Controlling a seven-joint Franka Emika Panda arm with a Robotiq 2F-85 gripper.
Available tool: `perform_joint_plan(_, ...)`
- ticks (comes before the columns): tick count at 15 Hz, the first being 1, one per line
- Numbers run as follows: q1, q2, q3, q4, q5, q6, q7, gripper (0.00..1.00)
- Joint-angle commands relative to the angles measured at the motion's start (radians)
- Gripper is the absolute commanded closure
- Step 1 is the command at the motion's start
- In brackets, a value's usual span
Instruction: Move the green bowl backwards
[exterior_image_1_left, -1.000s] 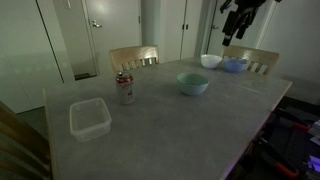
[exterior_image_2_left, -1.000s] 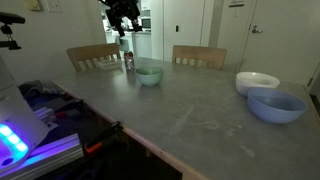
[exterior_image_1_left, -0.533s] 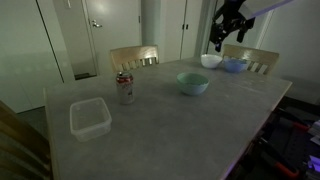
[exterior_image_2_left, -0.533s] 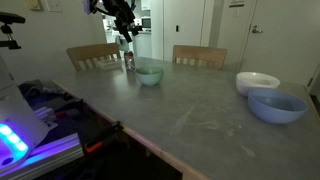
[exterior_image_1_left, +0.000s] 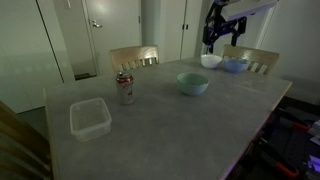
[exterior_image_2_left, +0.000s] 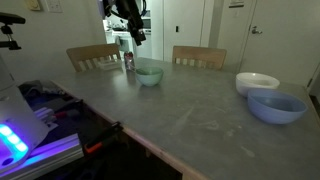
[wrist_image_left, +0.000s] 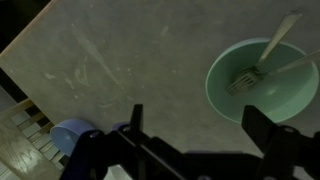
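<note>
The green bowl (exterior_image_1_left: 193, 83) is pale mint-green and stands near the middle of the grey table (exterior_image_1_left: 170, 125); it also shows in the other exterior view (exterior_image_2_left: 149, 75). In the wrist view the green bowl (wrist_image_left: 275, 95) lies at the upper right with a fork-like utensil (wrist_image_left: 255, 68) inside it. My gripper (exterior_image_1_left: 221, 40) hangs high in the air, apart from the bowl, and shows in the other exterior view (exterior_image_2_left: 137, 37) too. In the wrist view the gripper (wrist_image_left: 198, 130) has its two fingers spread wide with nothing between them.
A white bowl (exterior_image_1_left: 211, 61) and a blue bowl (exterior_image_1_left: 236, 66) stand together near one table end. A soda can (exterior_image_1_left: 125, 88) and a clear plastic container (exterior_image_1_left: 89, 118) stand toward the opposite end. Wooden chairs (exterior_image_1_left: 134, 58) line one table side. The blue bowl (wrist_image_left: 68, 136) shows in the wrist view.
My gripper has turned and sunk a little through the air. Nothing on the table has moved.
</note>
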Motion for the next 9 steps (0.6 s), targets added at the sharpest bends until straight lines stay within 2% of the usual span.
perform_joint_plan(1, 0.058, 0.025, -0.068, -0.004, 0.011, 0.07, -0.009, 0.0)
perform_joint_plan(5, 0.081, 0.068, -0.128, 0.008, 0.087, 0.17, -0.039, 0.0)
perform_joint_plan(9, 0.082, 0.13, -0.162, 0.009, 0.147, 0.219, -0.029, 0.0)
